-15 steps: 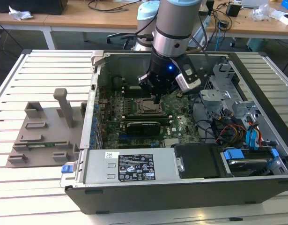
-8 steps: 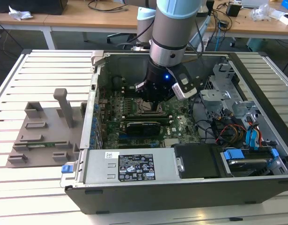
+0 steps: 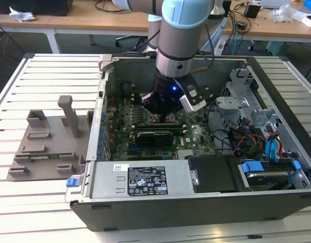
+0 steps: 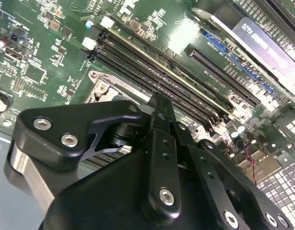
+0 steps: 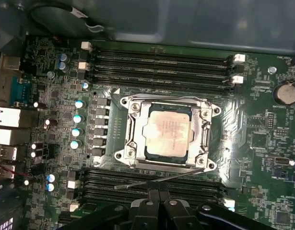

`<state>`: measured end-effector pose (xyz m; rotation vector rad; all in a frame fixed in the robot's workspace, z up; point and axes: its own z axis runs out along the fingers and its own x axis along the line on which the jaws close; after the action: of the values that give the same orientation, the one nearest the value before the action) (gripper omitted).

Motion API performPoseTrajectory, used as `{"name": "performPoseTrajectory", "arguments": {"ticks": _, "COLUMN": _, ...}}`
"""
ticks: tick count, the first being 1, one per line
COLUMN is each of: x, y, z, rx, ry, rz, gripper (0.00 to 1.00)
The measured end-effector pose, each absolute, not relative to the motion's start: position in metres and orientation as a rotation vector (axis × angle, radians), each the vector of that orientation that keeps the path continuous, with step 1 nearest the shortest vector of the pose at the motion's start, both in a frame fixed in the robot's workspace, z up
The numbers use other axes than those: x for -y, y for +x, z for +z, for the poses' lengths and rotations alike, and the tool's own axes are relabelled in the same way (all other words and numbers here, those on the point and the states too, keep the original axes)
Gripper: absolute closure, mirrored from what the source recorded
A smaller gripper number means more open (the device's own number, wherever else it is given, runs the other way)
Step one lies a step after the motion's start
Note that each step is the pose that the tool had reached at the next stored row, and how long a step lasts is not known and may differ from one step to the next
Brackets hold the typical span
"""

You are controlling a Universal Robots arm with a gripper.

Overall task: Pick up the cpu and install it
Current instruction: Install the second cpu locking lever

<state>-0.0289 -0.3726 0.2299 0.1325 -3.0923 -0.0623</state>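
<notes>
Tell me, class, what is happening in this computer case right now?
A robot arm has reached down into the open computer case, its tool low over the motherboard. In the first wrist view, the cpu already sits in its socket, inside the metal frame. A grey tray lies outside the case.

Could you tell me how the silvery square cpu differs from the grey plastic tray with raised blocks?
The silvery square cpu is small, flat and metallic; the grey plastic tray with raised blocks is far larger, matte, with blocks and a post standing up from it. The cpu sits inside the metal-framed socket on the green motherboard within the computer case; the tray lies outside the case, at the exterior view's left, on the slatted table. Both lie flat.
</notes>
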Motion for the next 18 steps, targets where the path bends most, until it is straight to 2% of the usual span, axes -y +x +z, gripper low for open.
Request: {"name": "performPoseTrajectory", "arguments": {"ticks": 18, "x": 0.373, "y": -0.042, "z": 0.216, "rx": 3.092, "ry": 0.133, "rz": -0.062, "gripper": 0.89}}
